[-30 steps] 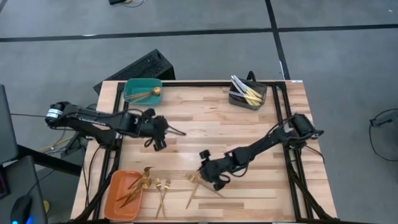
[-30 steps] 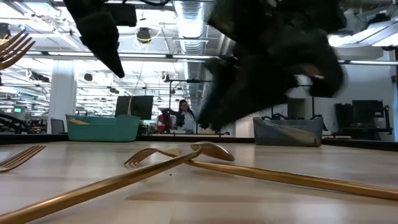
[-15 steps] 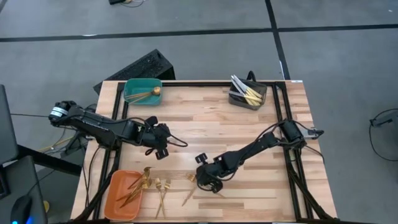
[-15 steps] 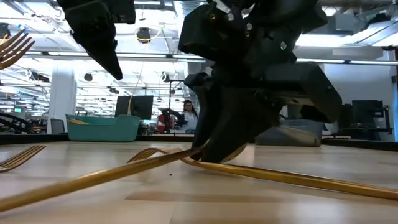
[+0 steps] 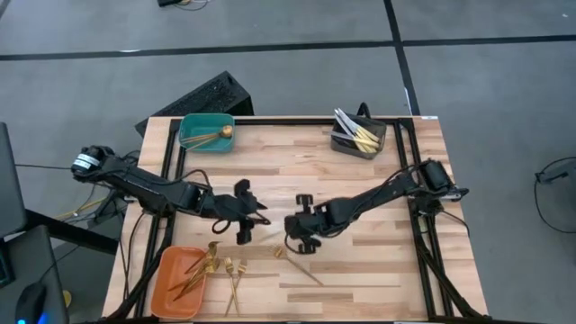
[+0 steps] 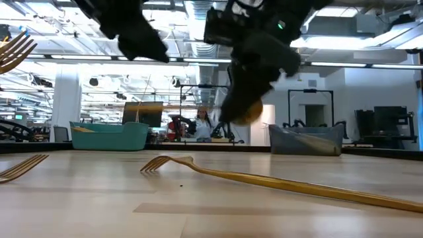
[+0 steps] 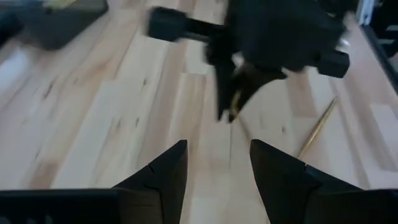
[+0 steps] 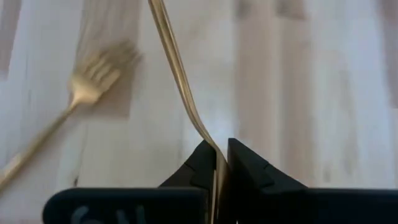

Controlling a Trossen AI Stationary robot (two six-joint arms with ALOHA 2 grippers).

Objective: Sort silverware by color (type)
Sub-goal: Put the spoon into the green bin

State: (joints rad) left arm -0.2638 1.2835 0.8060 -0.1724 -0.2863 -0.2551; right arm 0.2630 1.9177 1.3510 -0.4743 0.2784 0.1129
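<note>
Right hand [image 5: 290, 241] clamped on gold spoon [image 8: 177, 81] — lifted; left hand [image 5: 255, 220] apart.

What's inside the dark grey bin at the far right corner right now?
The dark grey bin holds a bunch of knives, silver blades and pale gold handles, leaning together. Their lower ends and the bin's floor are hidden, so an exact count isn't possible.

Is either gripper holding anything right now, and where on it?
The right gripper is shut on a gold spoon, pinching it next to the bowl, lifted off the table. The left gripper is open and empty.
</note>
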